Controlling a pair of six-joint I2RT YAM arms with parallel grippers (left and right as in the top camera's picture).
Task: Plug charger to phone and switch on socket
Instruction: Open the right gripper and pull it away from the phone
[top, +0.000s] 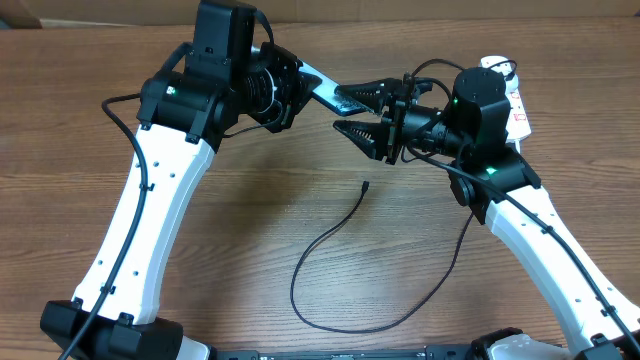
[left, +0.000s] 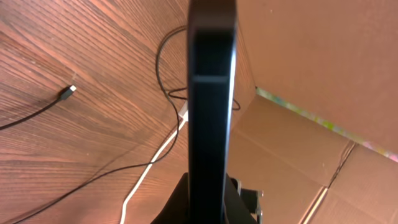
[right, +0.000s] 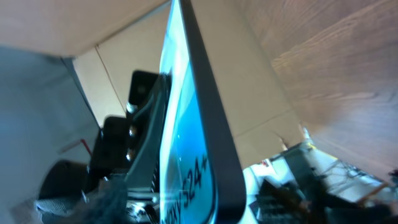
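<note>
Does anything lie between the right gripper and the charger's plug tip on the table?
Nothing visible does. The thin black charger cable's small plug tip lies on bare wooden table below the right gripper. The slim black-edged phone is up off the table, clear of that path.

The phone (right: 186, 155) between the pincers has a black edge and a cyan screen with dark lettering. The table (top: 250, 200) is brown woodgrain. The cable (top: 330, 240) below the right pincer (top: 360, 112) is black. Both pincers are black on white arms.
</note>
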